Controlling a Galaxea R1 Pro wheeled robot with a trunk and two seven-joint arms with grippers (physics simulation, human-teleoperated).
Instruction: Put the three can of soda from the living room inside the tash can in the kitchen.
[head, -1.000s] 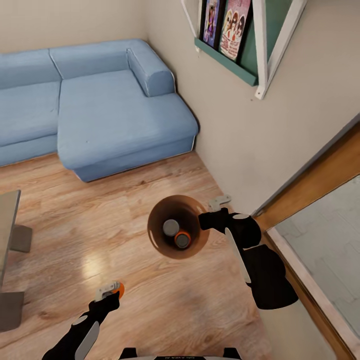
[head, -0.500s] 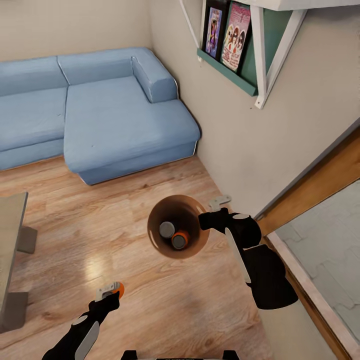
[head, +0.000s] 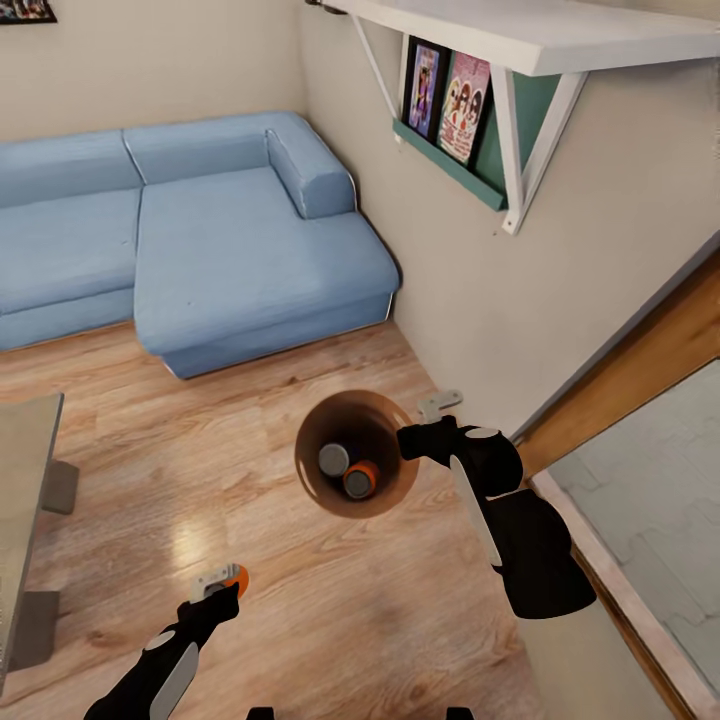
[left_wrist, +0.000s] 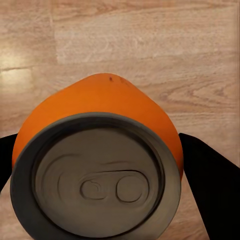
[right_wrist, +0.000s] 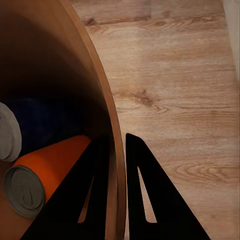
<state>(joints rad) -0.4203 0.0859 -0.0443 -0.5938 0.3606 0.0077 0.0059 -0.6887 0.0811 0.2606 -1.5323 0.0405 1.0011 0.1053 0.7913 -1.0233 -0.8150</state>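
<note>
While the right hand (head: 408, 441) pinches the rim of the tash can (head: 318, 487) at centre frame, one finger inside the wall and one outside, the bin hangs above the light wood floor (head: 250, 420) of the living room. Two cans lie inside it: an orange can of soda (head: 361, 480) with its grey top up, and beside it a second can (head: 333, 459) whose top alone shows from the head view; the right wrist view shows that one's dark blue body (right_wrist: 45, 125) next to the orange one (right_wrist: 42, 172).

At the lower left of the frame the left hand (head: 222, 585) is clenched on the third can, also orange (head: 238, 577); in the left wrist view its grey lid (left_wrist: 97, 182) sits between the two black fingers (left_wrist: 210, 190).

Across the upper left runs the blue corner sofa (head: 200, 240). A white wall shelf (head: 530, 40) with framed pictures (head: 462, 95) is at upper right. A grey bench edge (head: 25, 480) shows at the left border.
</note>
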